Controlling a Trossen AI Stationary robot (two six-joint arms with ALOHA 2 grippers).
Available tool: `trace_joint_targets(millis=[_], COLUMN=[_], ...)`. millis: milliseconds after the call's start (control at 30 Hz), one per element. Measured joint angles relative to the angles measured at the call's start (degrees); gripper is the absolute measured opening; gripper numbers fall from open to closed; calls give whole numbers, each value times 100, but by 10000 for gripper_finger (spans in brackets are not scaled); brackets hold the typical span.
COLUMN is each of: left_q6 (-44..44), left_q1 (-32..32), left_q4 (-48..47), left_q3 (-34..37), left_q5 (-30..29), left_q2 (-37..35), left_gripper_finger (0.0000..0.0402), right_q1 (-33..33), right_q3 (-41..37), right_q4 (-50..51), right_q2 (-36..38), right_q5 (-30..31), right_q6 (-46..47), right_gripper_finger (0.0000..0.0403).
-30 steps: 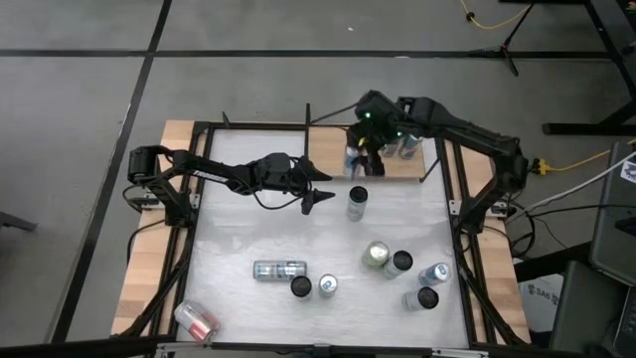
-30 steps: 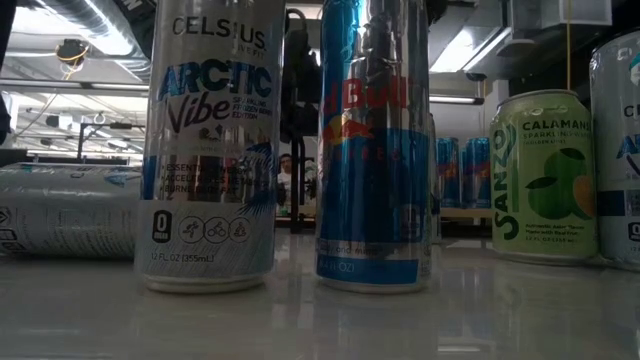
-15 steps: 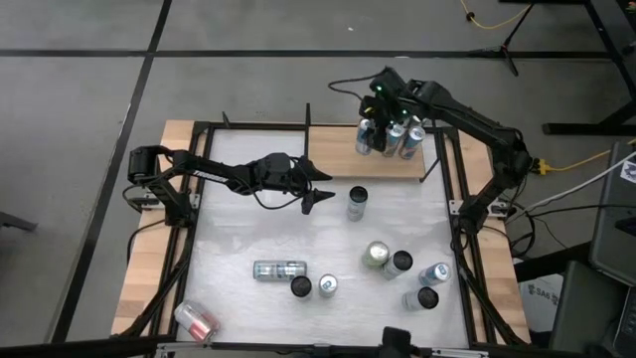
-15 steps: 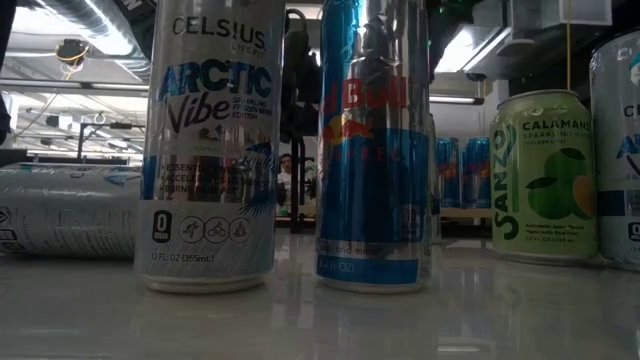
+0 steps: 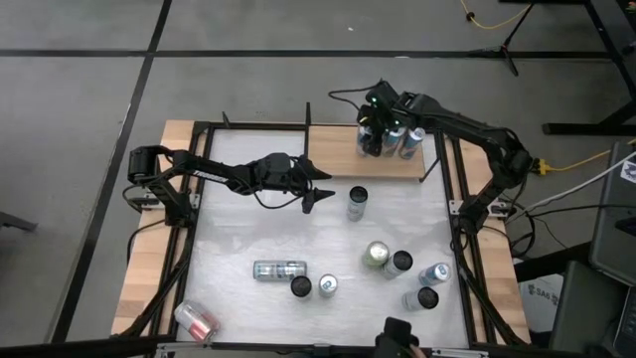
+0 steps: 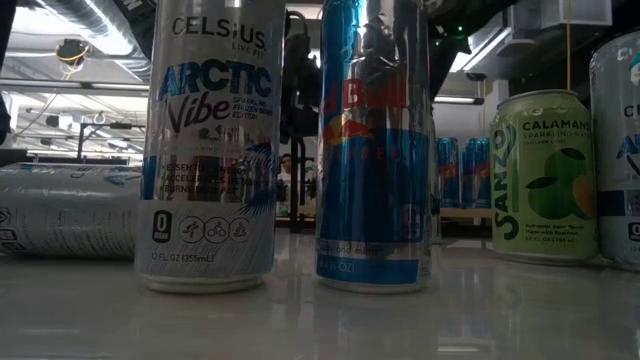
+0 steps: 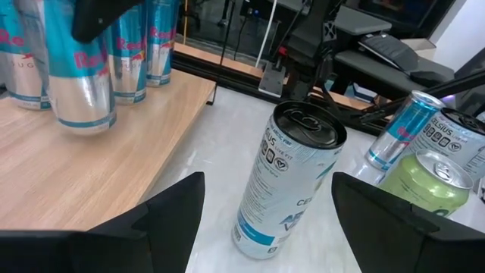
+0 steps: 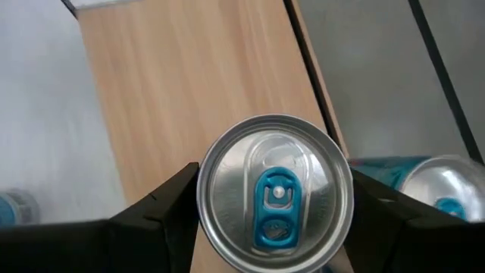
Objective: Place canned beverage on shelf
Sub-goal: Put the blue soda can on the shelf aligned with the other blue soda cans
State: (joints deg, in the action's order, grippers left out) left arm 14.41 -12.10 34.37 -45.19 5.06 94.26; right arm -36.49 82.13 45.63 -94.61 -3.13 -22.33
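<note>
Shelf: three cans stand placed, a fourth can grasped in right pincer above it; left pincer released, idle; nine cans left on worktop.

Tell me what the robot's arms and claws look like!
Both arms are dark, almost black, and thin, built from jointed sections with black cables looping along them. The left gripper ends in two flat, pointed black fingers. The right gripper has the same dark fingers, and tiny green lights glow on its wrist.
</note>
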Motion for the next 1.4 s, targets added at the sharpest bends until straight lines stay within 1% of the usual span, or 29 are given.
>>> trace_joint_targets(millis=[267, 433, 833, 933, 1400], left_q6=[-1, 0, 0, 0, 4], left_q1=[0, 0, 0, 0, 0], left_q4=[-14, -24, -57, -57, -55], left_q3=[0, 0, 0, 0, 0], left_q5=[0, 0, 2, 4, 4], left_q2=[0, 0, 0, 0, 0], left_gripper_finger=[283, 283, 283, 283, 283], right_q1=[-33, -24, -29, -27, -29], right_q3=[-293, -299, -299, -299, -299], right_q4=[-319, -294, -208, -159, -114], right_q2=[0, 2, 4, 9, 11], right_q5=[152, 499, 576, 668, 701], right_q6=[0, 2, 301, 306, 271], right_gripper_finger=[239, 239, 239, 239, 239])
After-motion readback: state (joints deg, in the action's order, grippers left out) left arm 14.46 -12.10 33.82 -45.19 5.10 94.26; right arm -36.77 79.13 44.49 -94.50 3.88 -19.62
